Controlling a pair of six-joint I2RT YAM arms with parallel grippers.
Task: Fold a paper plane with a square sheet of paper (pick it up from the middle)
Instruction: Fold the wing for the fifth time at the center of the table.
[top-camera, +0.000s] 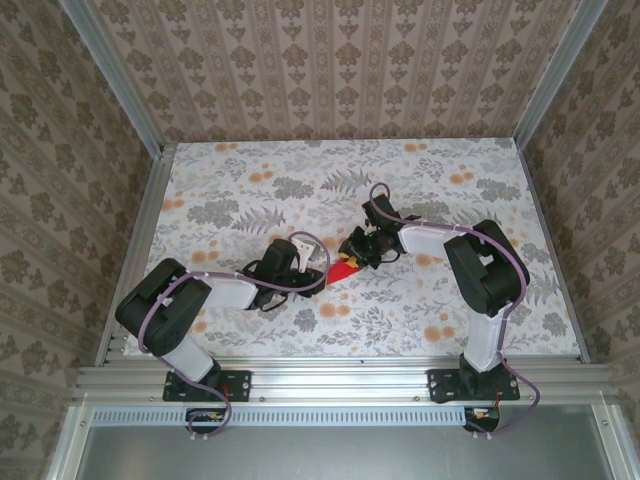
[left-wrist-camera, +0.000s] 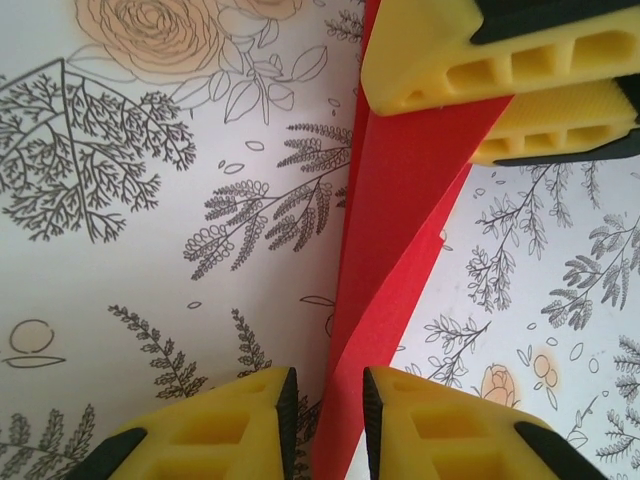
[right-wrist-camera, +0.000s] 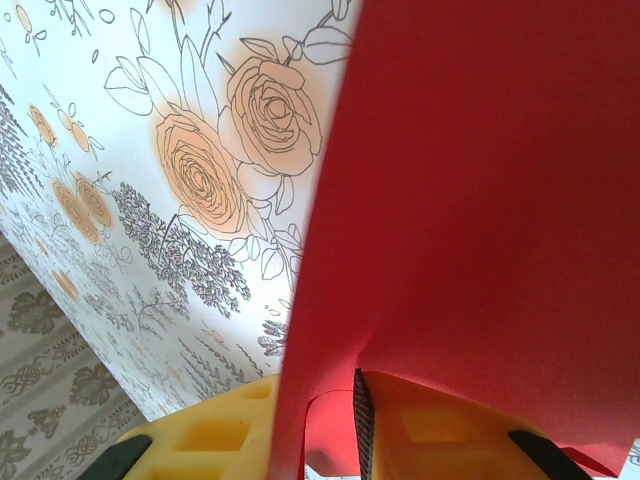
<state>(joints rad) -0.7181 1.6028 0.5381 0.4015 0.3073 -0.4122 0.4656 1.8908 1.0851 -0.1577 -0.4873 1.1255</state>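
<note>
Now, with the red sheet (top-camera: 343, 268) folded to a narrow wedge over the table (top-camera: 250, 190), the left gripper (left-wrist-camera: 330, 390) closing on its pointed end and the right gripper (right-wrist-camera: 340, 400) part open around its wide end, both should hold it taut and level so the next crease runs straight, without tearing it.

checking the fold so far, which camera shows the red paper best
The left wrist view: the red paper runs as a long folded wedge with its crease plain, from the left gripper to the right gripper. The top view gives a small red patch; the right wrist view a close red surface, outline cut off.
</note>
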